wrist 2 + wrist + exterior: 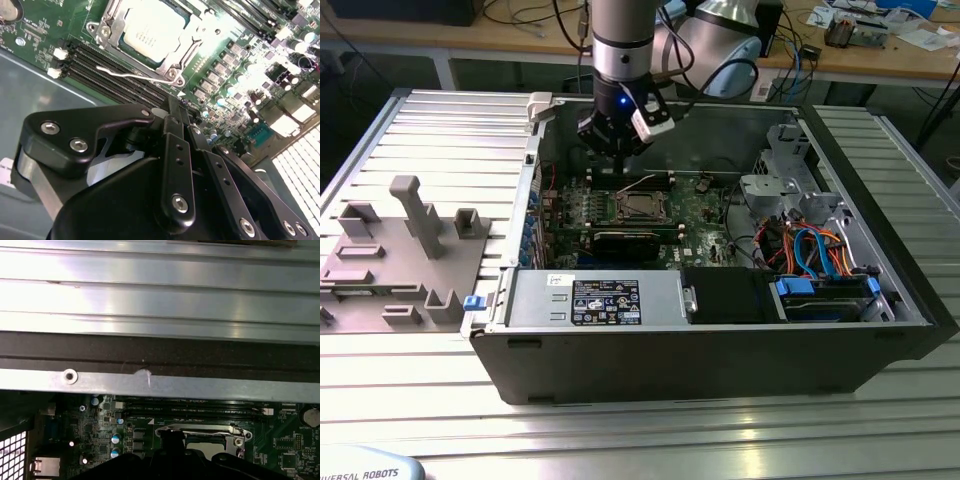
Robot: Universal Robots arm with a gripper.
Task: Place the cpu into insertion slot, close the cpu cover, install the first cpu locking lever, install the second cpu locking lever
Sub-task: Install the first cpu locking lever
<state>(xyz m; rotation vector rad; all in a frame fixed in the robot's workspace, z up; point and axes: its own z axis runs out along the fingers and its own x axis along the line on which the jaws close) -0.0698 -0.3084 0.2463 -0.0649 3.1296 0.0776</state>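
Silver-grey cpu (pixel 150 31) is seated in the insertion slot (pixel 640 207) already, with the cpu cover (pixel 112 22) laid flat around it. Gripper (pixel 172 107) is parked just above the board's edge, fingers clenched together, nothing grasped.

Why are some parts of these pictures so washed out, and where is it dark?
In the second wrist view, glare bleaches the green board beside the chip, while the black pincer looms dark. In the first wrist view, the ribbed metal table shines pale. In the exterior view, the computer case front lies in shade.
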